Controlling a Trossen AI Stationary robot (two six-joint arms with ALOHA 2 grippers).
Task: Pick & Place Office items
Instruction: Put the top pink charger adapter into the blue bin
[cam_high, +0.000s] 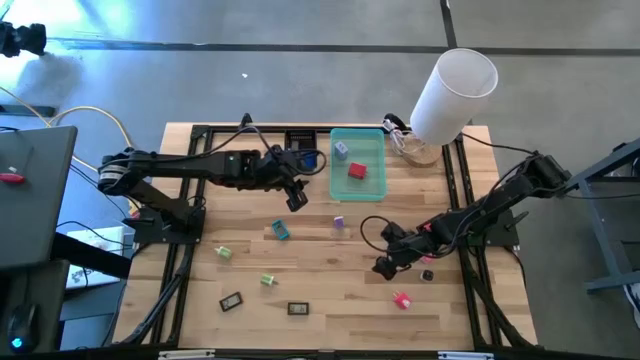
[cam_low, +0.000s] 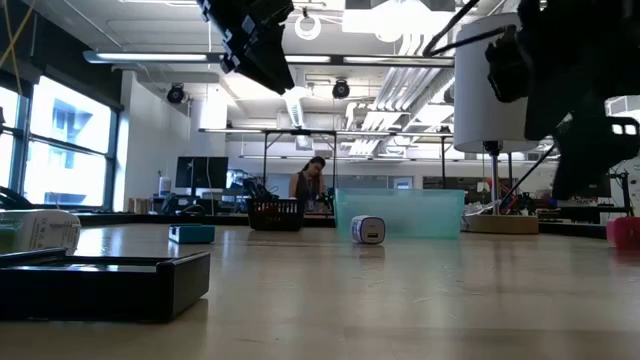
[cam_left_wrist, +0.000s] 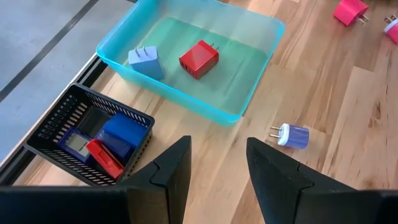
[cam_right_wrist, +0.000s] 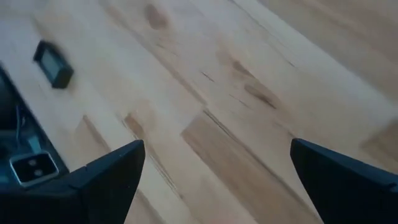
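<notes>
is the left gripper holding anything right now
No, the left gripper hangs with bare wood showing between its parted fingers, above the table near the teal tray.

1. The left arm reaches across from the left, its end effector (cam_high: 297, 200) raised, fingers (cam_left_wrist: 168, 171) parted around nothing.
2. The right arm stretches in from the right, its end effector (cam_high: 383, 267) low, fingers (cam_right_wrist: 112, 168) spread wide, nothing between them.
</notes>
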